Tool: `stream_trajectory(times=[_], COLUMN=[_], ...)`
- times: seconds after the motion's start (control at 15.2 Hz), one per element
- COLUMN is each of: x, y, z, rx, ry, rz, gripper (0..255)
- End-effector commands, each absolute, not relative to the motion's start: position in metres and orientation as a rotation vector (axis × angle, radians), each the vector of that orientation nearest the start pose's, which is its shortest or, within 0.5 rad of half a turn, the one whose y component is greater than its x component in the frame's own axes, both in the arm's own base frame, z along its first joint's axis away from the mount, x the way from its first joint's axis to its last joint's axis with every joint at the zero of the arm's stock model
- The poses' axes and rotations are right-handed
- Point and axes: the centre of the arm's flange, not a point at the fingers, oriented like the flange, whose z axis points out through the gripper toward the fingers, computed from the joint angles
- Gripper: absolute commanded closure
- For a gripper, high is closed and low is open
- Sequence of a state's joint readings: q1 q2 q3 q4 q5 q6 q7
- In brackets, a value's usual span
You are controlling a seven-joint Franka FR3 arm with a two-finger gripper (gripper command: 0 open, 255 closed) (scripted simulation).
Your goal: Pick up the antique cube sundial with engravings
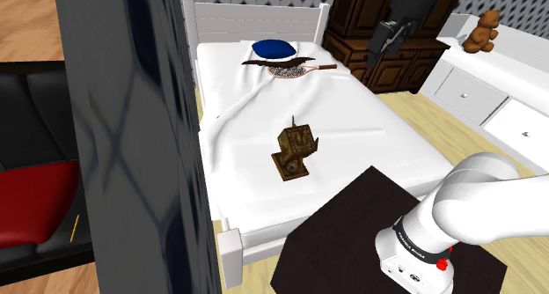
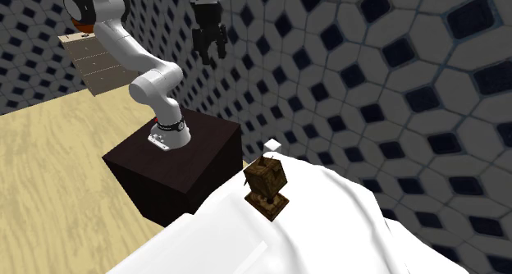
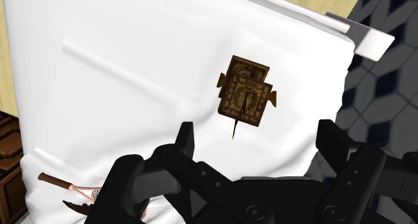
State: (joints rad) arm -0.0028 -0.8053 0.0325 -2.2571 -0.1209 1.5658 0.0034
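Note:
The cube sundial [image 1: 295, 150] is a brown, engraved block on a small base with a pointed pin on top. It stands on the white bed [image 1: 352, 116], near the edge closest to the stand. In the second exterior view the sundial [image 2: 265, 182] stands upright on the sheet. My black gripper [image 1: 385, 44] hangs high above the bed, well clear of the sundial, and the second exterior view shows the gripper [image 2: 209, 56] far up beside the patterned wall. Looking down, the wrist view has the sundial [image 3: 245, 95] beyond the open gripper [image 3: 258, 142], with nothing between the fingers.
A blue cushion [image 1: 273, 47] and a racket lie near the headboard. A dark wooden cabinet [image 1: 365, 28] and a white dresser [image 1: 493, 90] with a teddy bear [image 1: 481, 33] stand beyond the bed. A dark patterned wall panel [image 1: 132, 134] rises beside the bed.

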Motion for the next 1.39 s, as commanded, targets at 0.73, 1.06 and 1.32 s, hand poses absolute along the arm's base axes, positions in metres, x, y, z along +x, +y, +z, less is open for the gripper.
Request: stream_trajectory(times=[0.73,1.06,1.32], x=[0.397,0.440,0.472], y=[-0.011,-0.019,-0.026], z=[0.530,0.478,0.435], rx=[-3.235,-3.208,-3.185], ry=[0.216,0.320,0.401], rz=[-0.115,-0.082,-0.055], gripper=[0,0,0])
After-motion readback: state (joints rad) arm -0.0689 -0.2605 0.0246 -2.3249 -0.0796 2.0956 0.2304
